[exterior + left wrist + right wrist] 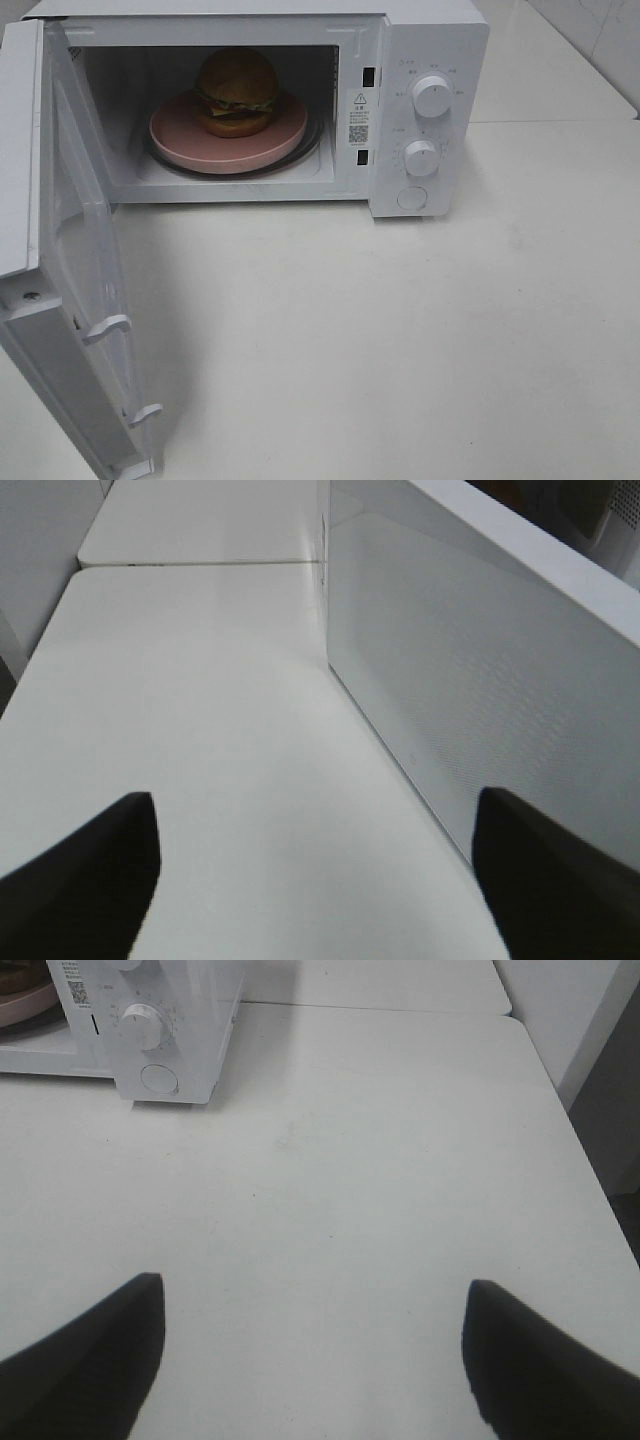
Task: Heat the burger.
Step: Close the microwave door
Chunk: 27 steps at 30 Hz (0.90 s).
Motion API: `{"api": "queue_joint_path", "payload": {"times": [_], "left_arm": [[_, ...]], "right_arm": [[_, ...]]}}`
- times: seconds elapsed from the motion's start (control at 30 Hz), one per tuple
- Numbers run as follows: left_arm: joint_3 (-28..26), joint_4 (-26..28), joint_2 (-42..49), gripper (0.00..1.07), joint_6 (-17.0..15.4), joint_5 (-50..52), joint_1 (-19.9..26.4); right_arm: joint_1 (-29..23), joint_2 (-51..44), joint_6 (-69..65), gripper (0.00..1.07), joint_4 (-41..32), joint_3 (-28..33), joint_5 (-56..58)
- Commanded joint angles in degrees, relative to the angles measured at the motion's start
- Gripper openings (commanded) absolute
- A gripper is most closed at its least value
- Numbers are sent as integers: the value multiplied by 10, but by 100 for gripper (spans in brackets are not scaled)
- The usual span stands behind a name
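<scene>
Burger (237, 90) sits in the open microwave (430, 40), on the far part of the pink plate (190, 140); both grippers empty.
Your burger stands upright, bun crown up: a round stack, vertical axis, no long side. Likely light, soft, glossy, with layers that could slide, so take the plate rim rather than the bun. Left gripper (312, 800) and right gripper (312, 1280) are spread wide, holding nothing.

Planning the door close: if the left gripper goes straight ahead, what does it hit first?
Likely the open microwave door: its panel stands ahead of one finger of the left gripper; the other finger faces only bare table. Depth unclear.
</scene>
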State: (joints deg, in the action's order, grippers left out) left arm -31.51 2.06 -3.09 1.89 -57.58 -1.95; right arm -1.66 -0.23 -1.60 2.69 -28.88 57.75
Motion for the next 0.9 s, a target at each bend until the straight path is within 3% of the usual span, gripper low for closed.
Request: {"api": "queue_joint_path", "payload": {"times": [0.03, 0.1, 0.13, 0.17, 0.2, 0.23, 0.27, 0.5, 0.6, 0.9], "left_arm": [[-5, -11, -26, 67, -3, 32, -5], [-5, -42, -66, 46, -1, 48, -5], [-5, -42, -66, 46, -1, 48, -5], [-5, -68, -93, 21, -2, 66, -5], [-5, -74, -104, 8, -2, 74, -5], [-5, -74, -104, 8, -2, 74, -5], [-4, -85, -125, 0, -2, 101, -5], [21, -84, -186, 0, -2, 210, -5], [78, -84, -223, 0, -2, 360, -5], [162, -54, -278, 0, -3, 605, -5]], "right_arm": [[3, -15, 1, 76, 0, 2, -7], [3, -15, 1, 76, 0, 2, -7], [3, -15, 1, 76, 0, 2, -7], [3, -15, 2, 76, 0, 2, -7], [3, -15, 2, 76, 0, 2, -7], [3, -15, 2, 76, 0, 2, -7], [3, -15, 2, 76, 0, 2, -7], [3, -15, 2, 76, 0, 2, -7], [3, -15, 2, 76, 0, 2, -7], [3, -15, 1, 76, 0, 2, -7]]}}
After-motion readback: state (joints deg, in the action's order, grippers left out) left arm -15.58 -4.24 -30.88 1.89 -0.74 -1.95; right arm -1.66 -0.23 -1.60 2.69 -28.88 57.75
